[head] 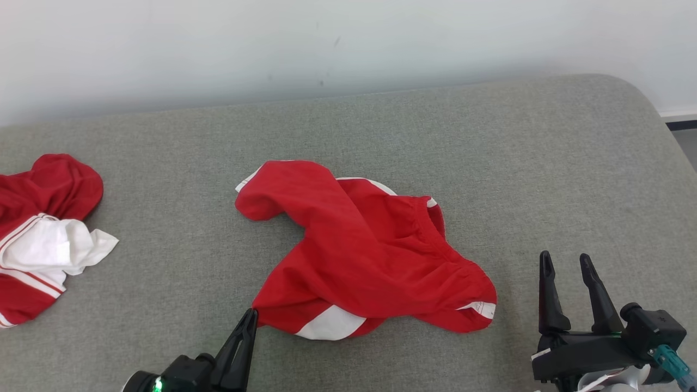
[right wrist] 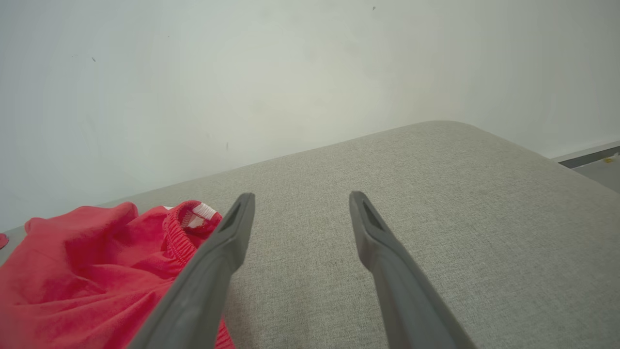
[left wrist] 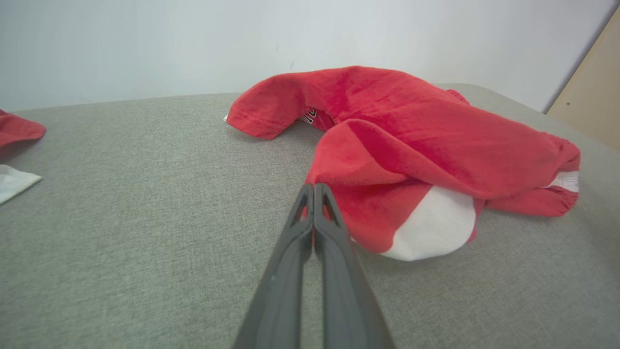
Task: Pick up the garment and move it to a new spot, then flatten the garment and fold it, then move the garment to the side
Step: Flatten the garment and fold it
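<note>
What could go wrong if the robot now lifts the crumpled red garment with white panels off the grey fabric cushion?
The shut left gripper seems to pinch only a corner of the crumpled red garment with white panels; it may slip free. The open right gripper stands apart from it, so a one-handed lift would likely leave it bunched.

The left gripper (head: 251, 316) has long dark grey fingers (left wrist: 339, 271) with slim triangular hollows and a black base carrying a small green light (head: 158, 385). The right gripper (head: 565, 258) has the same fingers on a blocky black base, with a teal connector (head: 667, 356) at its right.
</note>
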